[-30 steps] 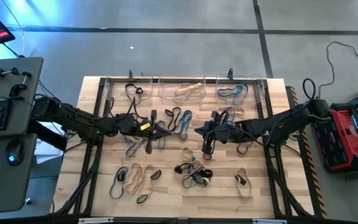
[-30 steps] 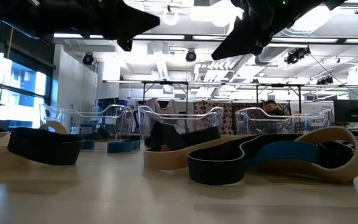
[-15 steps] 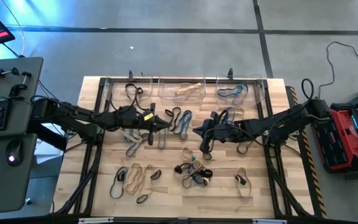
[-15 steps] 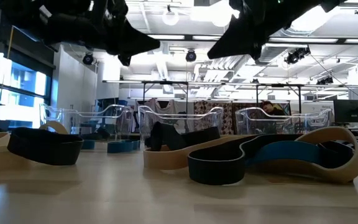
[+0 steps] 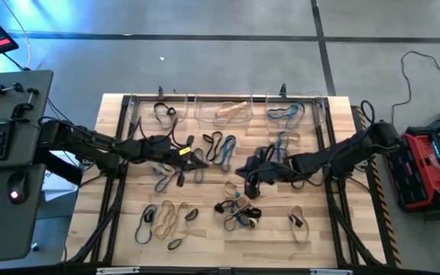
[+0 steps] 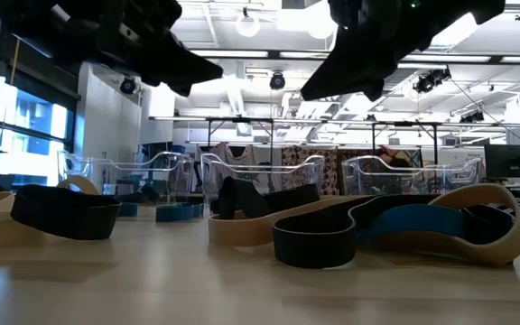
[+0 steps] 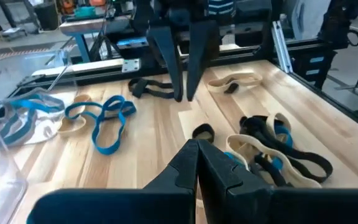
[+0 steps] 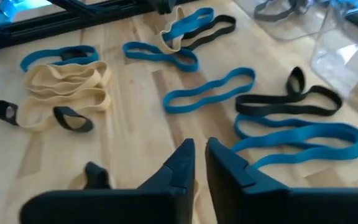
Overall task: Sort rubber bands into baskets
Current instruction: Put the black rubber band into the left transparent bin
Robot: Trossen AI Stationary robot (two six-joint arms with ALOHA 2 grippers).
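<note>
The right gripper (image 8: 196, 163) hangs empty over the surface (image 5: 205, 229), its fingers (image 8: 180, 163) parted by only a thin slit, with a blue rubber band (image 8: 209, 89) just beyond the tips, its long axis slanting across their line, while the left gripper (image 7: 197, 163) is closed, empty.

Pale planked wood table (image 5: 121, 229), 3 clear glossy plastic baskets (image 5: 223, 111), matt rubber bands (image 8: 209, 90).

Baskets (image 6: 260, 176) half hidden behind bands (image 6: 332, 230)
</note>
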